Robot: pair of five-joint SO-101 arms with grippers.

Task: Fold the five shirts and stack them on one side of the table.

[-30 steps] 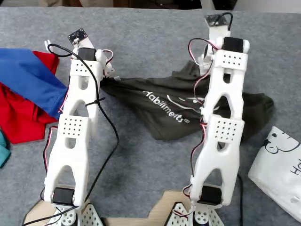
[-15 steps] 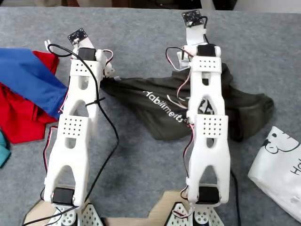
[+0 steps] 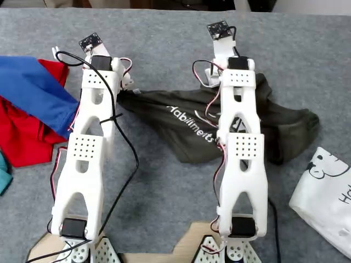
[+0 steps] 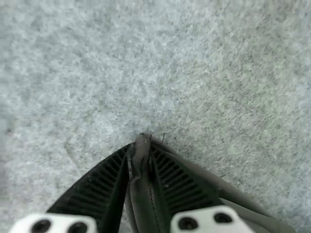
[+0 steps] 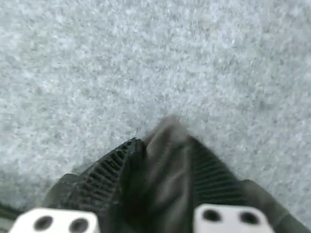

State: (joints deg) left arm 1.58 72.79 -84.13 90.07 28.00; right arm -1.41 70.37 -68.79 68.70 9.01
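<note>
As the left gripper (image 4: pixel 141 145) and right gripper (image 5: pixel 165 131) each clench its far edge, the dark shirt (image 3: pixel 164 129) stretches between them, its bulk trailing behind.

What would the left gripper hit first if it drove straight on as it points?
Likely the grey table cover: the left gripper, shut on a fold of the dark shirt, points at bare cover just ahead.

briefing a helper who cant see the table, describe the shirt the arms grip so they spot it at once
On the grey table, look at the middle. The dark shirt lies crumpled there, pinched by the left end effector and the right end effector. It alone is near-black with white print; the blue shirt, red shirt and white shirt lie at the sides.
</note>
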